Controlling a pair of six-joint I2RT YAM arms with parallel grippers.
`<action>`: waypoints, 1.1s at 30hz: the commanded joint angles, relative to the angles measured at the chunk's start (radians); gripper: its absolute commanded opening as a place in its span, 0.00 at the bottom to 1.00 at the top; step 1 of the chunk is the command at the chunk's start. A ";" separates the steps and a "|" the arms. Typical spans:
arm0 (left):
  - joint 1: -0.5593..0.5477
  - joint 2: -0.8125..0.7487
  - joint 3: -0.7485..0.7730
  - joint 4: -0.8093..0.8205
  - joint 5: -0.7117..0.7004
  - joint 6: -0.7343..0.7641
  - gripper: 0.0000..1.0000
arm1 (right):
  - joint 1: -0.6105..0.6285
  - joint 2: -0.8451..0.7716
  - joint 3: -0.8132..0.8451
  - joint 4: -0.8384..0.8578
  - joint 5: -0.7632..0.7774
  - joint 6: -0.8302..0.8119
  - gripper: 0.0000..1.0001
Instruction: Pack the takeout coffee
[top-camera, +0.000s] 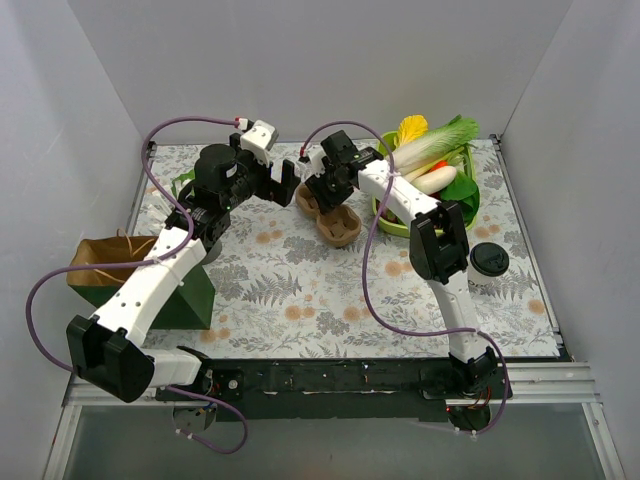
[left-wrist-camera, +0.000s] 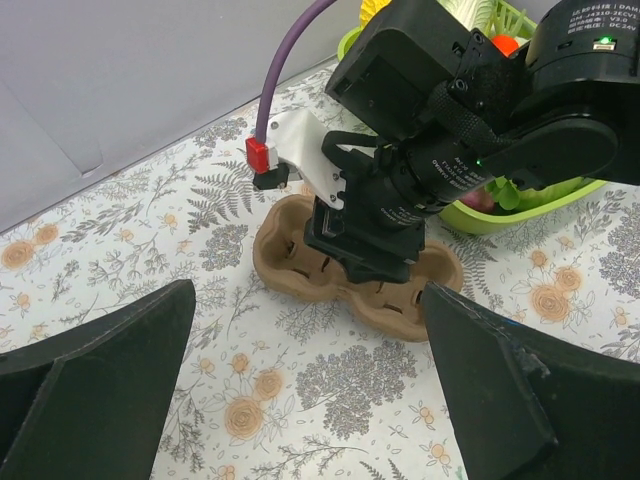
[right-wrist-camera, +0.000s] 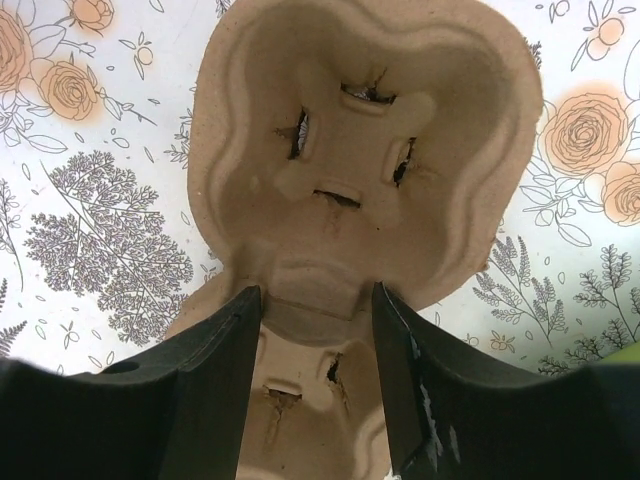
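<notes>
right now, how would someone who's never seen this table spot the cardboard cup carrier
Look at the far middle of the floral table, just left of the green basket of vegetables. Under the right gripper lies the cardboard carrier: tan moulded pulp, figure-eight shaped, with two empty cup wells, unlike anything beside it.

From above, the floral cloth (top-camera: 300, 290) lies bare across the table's middle and toward 6 o'clock. At 12 o'clock the cardboard cup carrier (top-camera: 340, 225) is covered by the right gripper (top-camera: 323, 193), whose fingers straddle its waist. The left gripper (top-camera: 285, 182), jaws wide, crowds it from 9 o'clock. The vegetable basket (top-camera: 398, 228) blocks 2 o'clock. A black lid (top-camera: 490, 259) sits at 3 o'clock, just beside the right forearm. The green paper bag (top-camera: 100, 262) fills 9 o'clock.
</notes>
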 joint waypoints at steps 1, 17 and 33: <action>0.004 -0.046 -0.002 0.019 0.013 -0.007 0.98 | 0.018 -0.049 -0.018 0.003 0.038 0.021 0.56; 0.007 -0.046 -0.016 0.023 0.020 -0.016 0.98 | 0.037 -0.075 -0.066 0.000 0.103 0.064 0.51; 0.017 -0.033 -0.018 0.028 0.036 -0.024 0.98 | 0.038 -0.083 -0.098 -0.004 0.107 0.093 0.46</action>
